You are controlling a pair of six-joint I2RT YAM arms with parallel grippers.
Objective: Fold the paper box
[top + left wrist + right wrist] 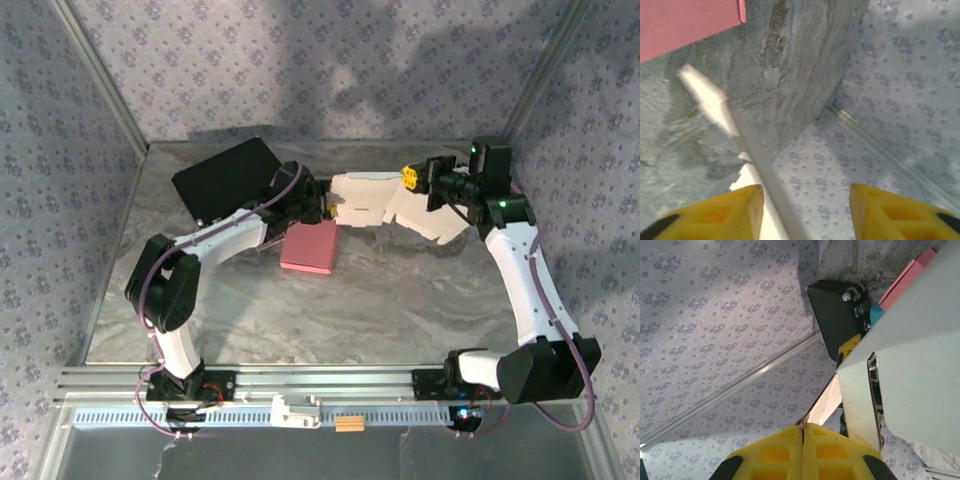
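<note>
The paper box (385, 200) is a white, partly flattened blank held up off the table at the back centre. My right gripper (412, 180) grips it near the middle of its back edge. In the right wrist view the yellow fingers (803, 426) are pressed together on a thin flap of the paper box (910, 365). My left gripper (322, 206) is at the box's left edge. In the left wrist view its jaws (805, 192) stand apart, with a white edge of the box (715, 102) running down beside the left finger (735, 207). Nothing is pinched between them.
A pink box (310, 247) lies flat on the marble table (400, 300) just in front of the left gripper, and shows again as the pink box (685, 22). A black slab (225, 175) rests at the back left. Patterned walls enclose the table on three sides.
</note>
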